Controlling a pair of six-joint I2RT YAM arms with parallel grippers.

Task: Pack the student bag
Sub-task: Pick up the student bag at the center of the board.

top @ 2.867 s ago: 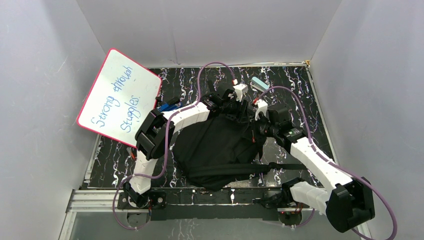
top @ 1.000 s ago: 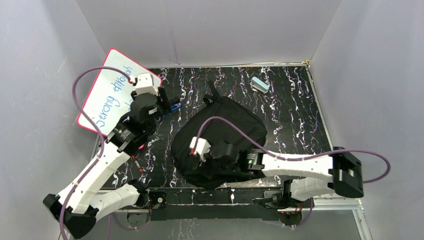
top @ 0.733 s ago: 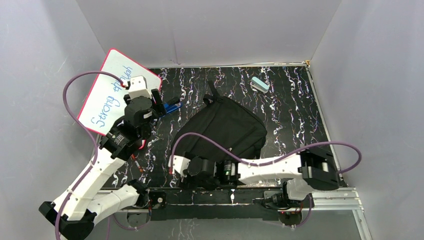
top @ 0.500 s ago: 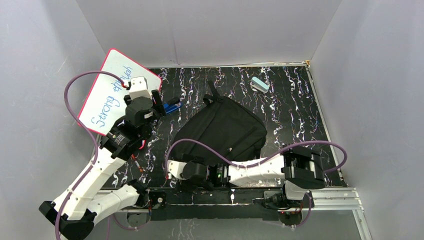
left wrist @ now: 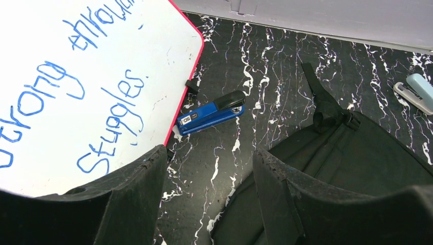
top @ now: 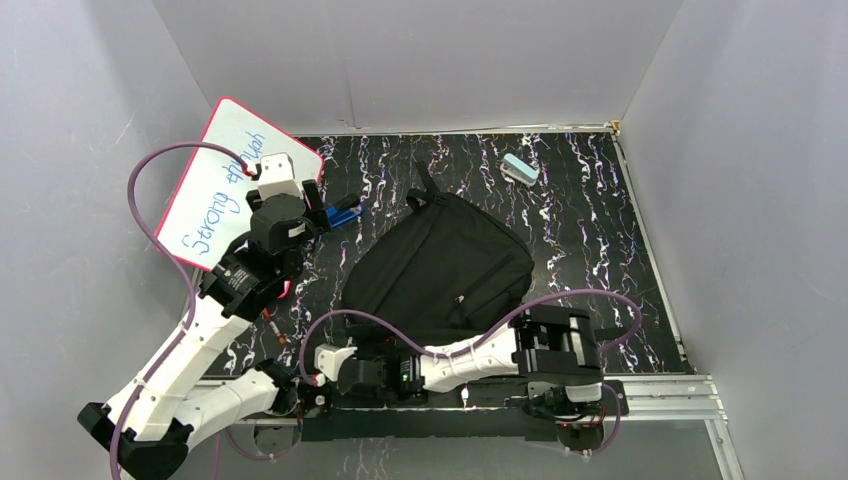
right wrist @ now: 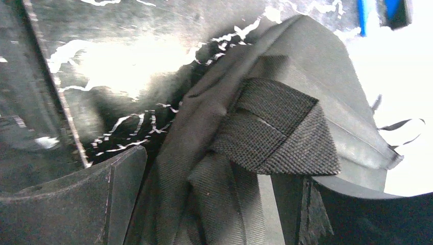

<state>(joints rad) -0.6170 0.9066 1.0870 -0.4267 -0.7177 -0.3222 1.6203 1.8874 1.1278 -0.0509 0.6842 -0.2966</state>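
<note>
Marbled table (top: 600,200), student bag (top: 440,265), left end effector (left wrist: 209,155) spread empty, right end effector (right wrist: 209,168) spread over its fabric

Matt woven cloth student bag (top: 450,265), glossy marbled table (top: 585,205), smooth shiny whiteboard (top: 215,190)

A big white board (left wrist: 76,76) with a red edge and blue writing lies on the left. A blue stapler (left wrist: 212,113) sits on the black table (left wrist: 270,66), just beside the board. The black bag (left wrist: 357,163) lies at the lower right, with its strap (left wrist: 321,102) at the top. A light blue stapler (left wrist: 416,92) is at the right edge. At the bottom, the left gripper (left wrist: 209,153) has its two black fingers (left wrist: 127,204) apart, with nothing between them.
</note>
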